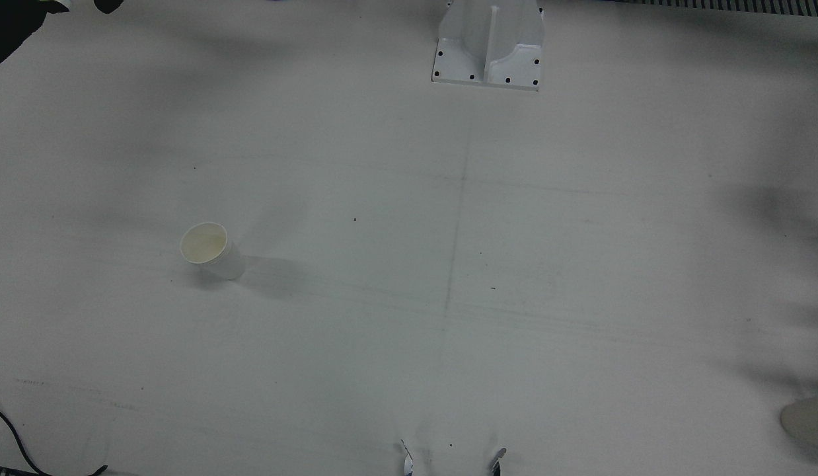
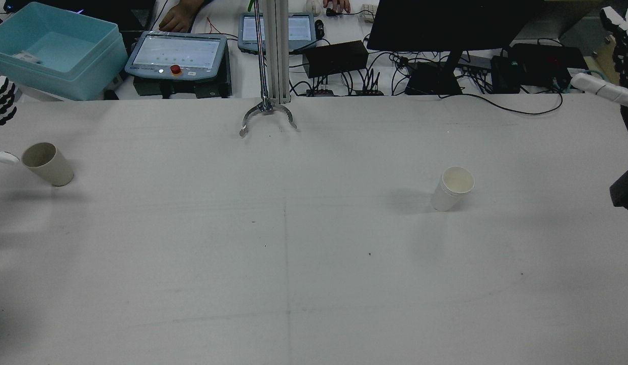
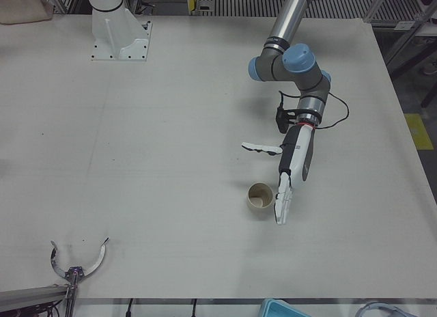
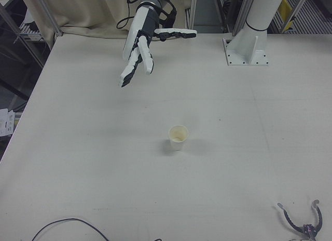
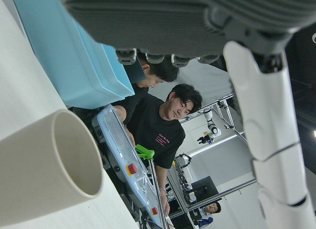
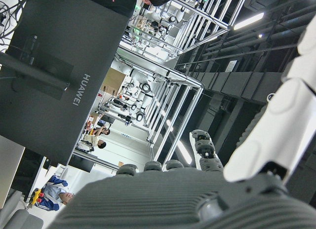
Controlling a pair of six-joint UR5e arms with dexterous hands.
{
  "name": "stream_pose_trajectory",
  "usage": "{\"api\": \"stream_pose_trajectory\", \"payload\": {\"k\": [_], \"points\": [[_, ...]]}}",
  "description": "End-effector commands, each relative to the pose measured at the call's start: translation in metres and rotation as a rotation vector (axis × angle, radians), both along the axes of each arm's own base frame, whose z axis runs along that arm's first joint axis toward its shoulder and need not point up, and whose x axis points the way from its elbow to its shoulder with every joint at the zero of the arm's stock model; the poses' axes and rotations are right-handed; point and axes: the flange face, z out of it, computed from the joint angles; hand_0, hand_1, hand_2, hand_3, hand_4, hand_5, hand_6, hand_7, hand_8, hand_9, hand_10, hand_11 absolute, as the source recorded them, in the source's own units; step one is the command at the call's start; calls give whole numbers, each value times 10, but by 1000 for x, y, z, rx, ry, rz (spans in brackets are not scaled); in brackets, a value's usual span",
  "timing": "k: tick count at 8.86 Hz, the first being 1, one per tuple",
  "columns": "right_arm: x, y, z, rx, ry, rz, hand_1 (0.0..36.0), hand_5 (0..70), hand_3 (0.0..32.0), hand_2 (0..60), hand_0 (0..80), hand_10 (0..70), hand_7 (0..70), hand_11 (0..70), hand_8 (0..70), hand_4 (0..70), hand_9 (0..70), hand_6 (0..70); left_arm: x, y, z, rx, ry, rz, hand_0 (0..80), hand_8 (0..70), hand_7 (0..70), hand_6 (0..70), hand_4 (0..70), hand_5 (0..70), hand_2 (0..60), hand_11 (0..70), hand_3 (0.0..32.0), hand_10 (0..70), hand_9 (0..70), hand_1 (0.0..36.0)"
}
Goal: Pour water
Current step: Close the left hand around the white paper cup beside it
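L hand (image 3: 285, 188) spread wide, fingers straight, thumb stuck out sideways; holds nothing. It hangs just beside the beige paper cup (image 3: 259, 195), palm facing it, fingertips pointing sideways near the cup's side; contact can't be told from the left-front view. In the rear view that cup (image 2: 46, 163) sits at the table's (image 2: 293, 243) far left edge, upright, mouth up, long axis vertical, w/ only the hand's fingertips (image 2: 0, 104) poking in at the frame edge. Left hand view shows the cup's open mouth close up, beside the palm.

Mid table: a metal clamp fork (image 2: 266, 115) at the foot of an aluminium post, on the operators' side.

Further right, the white paper cup (image 2: 452, 188) stands upright on the right half, mouth up, axis vertical, alone w/ clear table all round. Inside looks pale yellowish in the front view (image 1: 211, 250); can't tell if it has liquid in it.

R hand (image 4: 140, 46) also wide open, fingers straight & pointing out roughly level, thumb out to the side, empty. It hovers above the table, well apart from the white cup, nearer the robot's side.
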Motion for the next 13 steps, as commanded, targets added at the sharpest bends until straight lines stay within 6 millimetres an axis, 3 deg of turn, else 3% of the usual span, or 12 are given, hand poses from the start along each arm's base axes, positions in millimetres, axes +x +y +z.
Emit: {"api": "stream_pose_trajectory", "payload": {"k": [1,3,4,5,7,9,11,13], "points": [[-24,4,2,-7,23,-60,95,0,0,73,417,0,0,2,0,0,0,0,3,-2,58,-26,-14,-4,508,0,21,0,13,0,0,34,46,10,7,162],[-23,4,2,-8,24,-54,96,0,0,73,418,0,0,1,0,0,0,0,5,-7,68,-28,-31,-27,502,0,19,0,11,0,0,33,60,9,6,158],[-24,4,2,-8,26,-58,96,0,0,73,419,0,0,0,0,0,0,0,4,-7,92,-9,-45,-51,500,0,19,0,8,0,0,33,58,9,5,156],[-24,4,2,-8,26,-59,97,0,0,74,420,0,0,0,0,2,0,0,8,-14,91,-9,-43,-57,496,0,19,0,8,0,0,33,60,10,6,154],[-23,3,0,-4,21,-55,96,0,0,76,420,0,0,0,0,6,0,0,10,-16,108,-23,-58,-58,483,0,18,0,6,0,1,32,62,10,3,139],[-21,3,-1,-1,18,-49,98,1,0,78,423,0,0,0,0,10,0,0,42,-7,109,-18,-53,-10,479,0,21,0,9,0,0,33,64,11,4,133],[-18,4,-3,3,14,-46,100,1,0,76,427,0,0,0,0,12,0,0,74,7,118,-35,-56,19,472,0,20,0,25,0,0,34,38,13,2,124],[-15,5,-7,12,5,-45,100,4,0,78,427,0,0,0,0,14,0,0,80,5,115,-34,-49,3,474,0,24,0,34,0,6,37,24,14,3,127]]}}
